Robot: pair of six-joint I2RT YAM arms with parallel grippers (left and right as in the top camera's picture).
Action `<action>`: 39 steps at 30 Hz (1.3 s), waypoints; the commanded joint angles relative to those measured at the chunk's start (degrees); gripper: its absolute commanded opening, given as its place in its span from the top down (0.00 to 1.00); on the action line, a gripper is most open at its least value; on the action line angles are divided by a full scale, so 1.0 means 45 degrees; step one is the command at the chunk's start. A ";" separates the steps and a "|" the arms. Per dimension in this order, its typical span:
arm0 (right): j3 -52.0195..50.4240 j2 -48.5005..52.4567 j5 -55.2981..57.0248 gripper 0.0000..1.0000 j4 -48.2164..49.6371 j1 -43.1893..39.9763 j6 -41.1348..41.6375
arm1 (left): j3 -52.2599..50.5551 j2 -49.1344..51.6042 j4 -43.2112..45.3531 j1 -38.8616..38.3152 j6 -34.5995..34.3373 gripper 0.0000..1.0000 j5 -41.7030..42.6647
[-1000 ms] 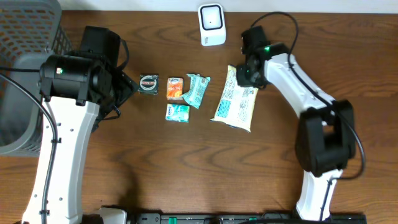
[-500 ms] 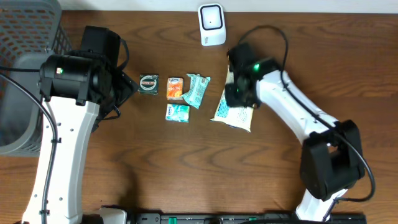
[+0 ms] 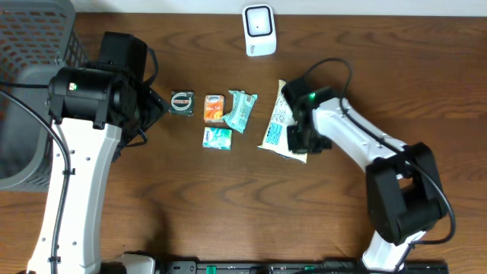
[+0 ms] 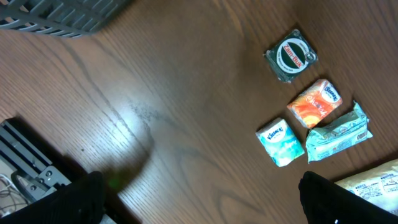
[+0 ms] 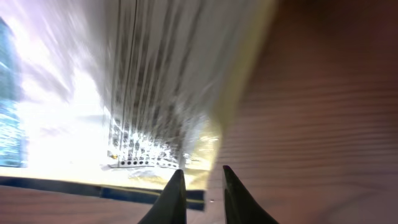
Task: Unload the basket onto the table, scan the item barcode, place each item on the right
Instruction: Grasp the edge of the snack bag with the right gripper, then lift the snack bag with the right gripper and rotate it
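The white scanner (image 3: 259, 30) stands at the table's far edge. A large pale yellow snack packet (image 3: 283, 125) lies flat on the wood to the right of centre. My right gripper (image 3: 298, 143) is low over the packet's near right corner. In the right wrist view its fingertips (image 5: 202, 177) stand a narrow gap apart, straddling the blue-edged corner of the packet (image 5: 124, 93). The print there is blurred and I cannot make out a barcode. My left gripper (image 4: 202, 199) hangs wide open above bare wood, left of the small items.
A square dark green pack, an orange pack (image 3: 214, 108), a teal wrapper (image 3: 240, 110) and a small tissue pack (image 3: 217, 138) lie in a cluster left of the packet. A grey mesh basket (image 3: 30, 46) stands at the far left.
My right gripper has travelled from the packet's far end, near the scanner, down to its near right corner. The packet has stayed in place. The left arm has not moved.
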 commanded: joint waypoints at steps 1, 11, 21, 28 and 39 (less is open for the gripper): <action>0.1583 -0.1127 0.0748 0.81 -0.0019 -0.0345 -0.0287 | -0.0019 0.0029 -0.0083 0.0063 -0.0102 0.02 -0.0073; 0.1710 -0.0597 0.1336 0.73 0.3852 -0.0277 -0.0787 | -0.0019 0.0029 -0.0083 0.0063 -0.0102 0.02 -0.0078; 0.1710 0.1778 0.1336 0.62 0.5746 -0.0452 -0.1268 | -0.0019 0.0029 -0.0083 0.0063 -0.0102 0.02 -0.0078; 0.2346 0.1472 0.1297 0.55 0.4804 -0.0617 -0.1919 | -0.0019 0.0029 -0.0083 0.0063 -0.0102 0.02 -0.0078; 0.3410 0.0442 -0.1758 0.64 0.0695 -0.0049 -0.1928 | -0.0019 0.0029 -0.0083 0.0063 -0.0102 0.02 -0.0078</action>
